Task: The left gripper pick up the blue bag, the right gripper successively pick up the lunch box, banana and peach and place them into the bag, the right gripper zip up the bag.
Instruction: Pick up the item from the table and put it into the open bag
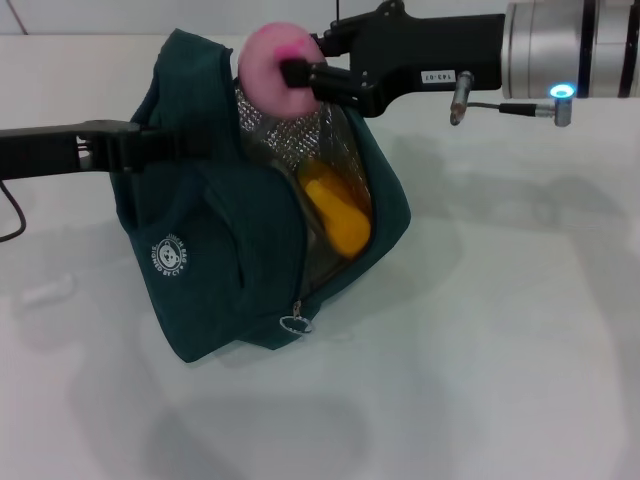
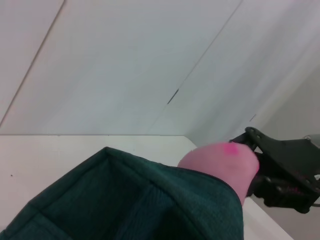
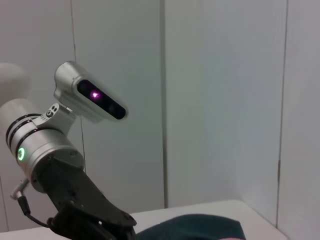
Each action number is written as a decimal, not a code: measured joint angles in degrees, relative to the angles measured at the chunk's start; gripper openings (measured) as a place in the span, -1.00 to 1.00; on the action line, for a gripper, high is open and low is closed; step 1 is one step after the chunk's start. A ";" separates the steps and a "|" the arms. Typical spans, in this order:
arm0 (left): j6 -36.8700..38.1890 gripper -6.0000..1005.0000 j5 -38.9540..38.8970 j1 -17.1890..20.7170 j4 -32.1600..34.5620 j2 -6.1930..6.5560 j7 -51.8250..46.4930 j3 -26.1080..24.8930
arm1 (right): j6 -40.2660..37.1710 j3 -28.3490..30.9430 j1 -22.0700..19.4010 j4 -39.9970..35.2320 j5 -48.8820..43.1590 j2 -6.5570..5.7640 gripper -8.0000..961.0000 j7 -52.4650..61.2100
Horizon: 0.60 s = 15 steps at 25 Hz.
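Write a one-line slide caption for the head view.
Right gripper holds the peach over the open blue bag, held by the left gripper; banana inside.

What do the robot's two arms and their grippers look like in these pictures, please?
The right gripper is matte black, on a black housing bearing a small white label, behind a silver cylindrical wrist with a blue-lit ring and a thin grey cable and plug. The left gripper and its forearm are plain black; a dark cable loops from it. Its wrist is silver with a green light.

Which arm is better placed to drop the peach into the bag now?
The right. Its gripper already holds the peach above the open blue bag, where the banana lies. The left gripper is busy holding the bag.
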 joint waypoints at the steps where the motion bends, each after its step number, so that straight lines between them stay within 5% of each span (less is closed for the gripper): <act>1: -0.02 -0.92 0.00 0.00 0.00 0.00 0.00 0.00 | 0.02 0.00 0.24 0.38 -0.06 -0.03 -0.65 0.25; 10: -0.12 -0.92 -0.05 0.02 -0.01 -0.01 0.00 0.00 | -0.32 0.02 2.35 1.35 -5.12 -0.17 -0.22 4.78; 15: -0.12 -0.92 -0.06 0.09 -0.60 0.00 0.00 0.00 | -0.95 0.24 2.22 0.26 -5.86 -0.17 0.19 5.77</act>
